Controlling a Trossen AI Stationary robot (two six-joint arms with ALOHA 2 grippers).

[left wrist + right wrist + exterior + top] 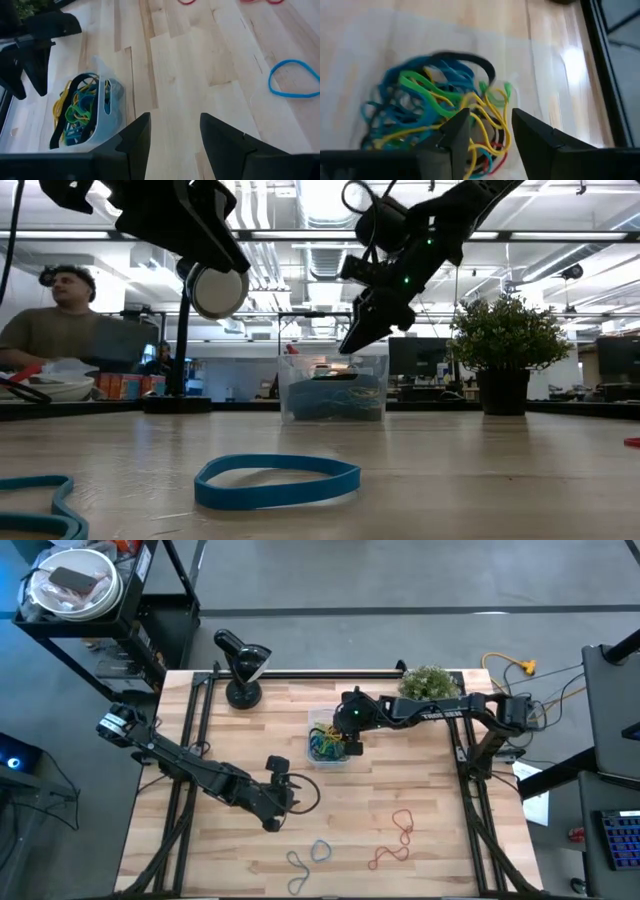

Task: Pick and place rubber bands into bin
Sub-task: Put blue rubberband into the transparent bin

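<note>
From above, the right gripper [350, 736] hangs over the bin [329, 743], which sits a little right of the table's [420, 790] middle, toward the far side. The bin holds a tangle of rubber bands [325, 745] in blue, yellow and green. The left gripper [278, 802] waits over the near-left part of the wood, well apart from the bin. Loose on the near side lie two blue bands [310, 858] and, to their right, red bands [397, 840]. A black lamp [242, 665] stands at the far edge, left of the bin, and a potted plant [430, 682] stands at the far right

From table height, the right gripper [362, 330] hovers just above the bin's [334, 400] rim with its fingers parted and nothing between them. A blue band [277, 480] lies flat in the foreground. The plant [505, 350] stands to the right of the bin, and a person [60, 320] sits beyond the table at the left

The left wrist camera shows its own fingers [135, 140] spread apart and empty above bare wood, with the bin [92, 112] and a blue band [294, 79] beyond

The right wrist camera looks straight down into the bin [545, 75], its fingers [457, 132] released and empty above the heap of bands [437, 107]
</note>
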